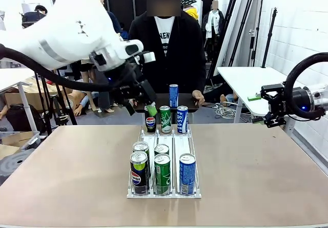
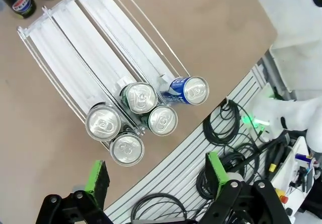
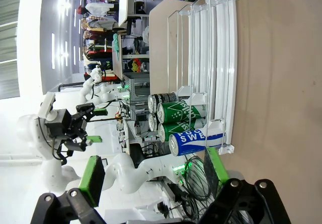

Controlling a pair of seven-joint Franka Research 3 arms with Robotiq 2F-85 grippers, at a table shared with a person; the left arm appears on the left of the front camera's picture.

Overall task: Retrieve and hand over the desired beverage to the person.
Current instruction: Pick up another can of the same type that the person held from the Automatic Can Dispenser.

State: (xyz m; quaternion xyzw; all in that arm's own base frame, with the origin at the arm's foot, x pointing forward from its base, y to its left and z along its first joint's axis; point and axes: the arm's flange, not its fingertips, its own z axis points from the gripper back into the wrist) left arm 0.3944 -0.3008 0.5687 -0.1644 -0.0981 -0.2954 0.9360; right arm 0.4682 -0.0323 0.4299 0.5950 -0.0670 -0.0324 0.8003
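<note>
Left hand (image 1: 140,106) is open, nothing between its green pads (image 2: 96,176). In the front view it hangs tilted over the far end of the clear three-lane rack (image 1: 164,194), one pad just above the far Pepsi can (image 1: 150,122); can't tell if they touch. Beside that can stand a far green can (image 1: 165,119) and a far blue can (image 1: 182,119), in line with the middle and right lanes; can't tell if these three sit inside the lanes or just past them. The near end holds five more: near Pepsi can (image 1: 139,172), near green can (image 1: 162,173) and near blue can (image 1: 187,173), with one more can behind each of the first two. The left wrist view looks down on those five tops, with bare lanes between the two groups. Right hand (image 1: 266,109) is also open and empty, off the right edge of the worktop (image 1: 256,177), well apart from the rack; its wrist view has the rack sideways, near-end cans closest. The person (image 1: 166,38) stands at the far side behind a dark side table (image 1: 187,101), the person's hand (image 1: 198,97) resting on it, near a lone blue can (image 1: 173,96) upright there. Can't tell which beverage is wanted.
</note>
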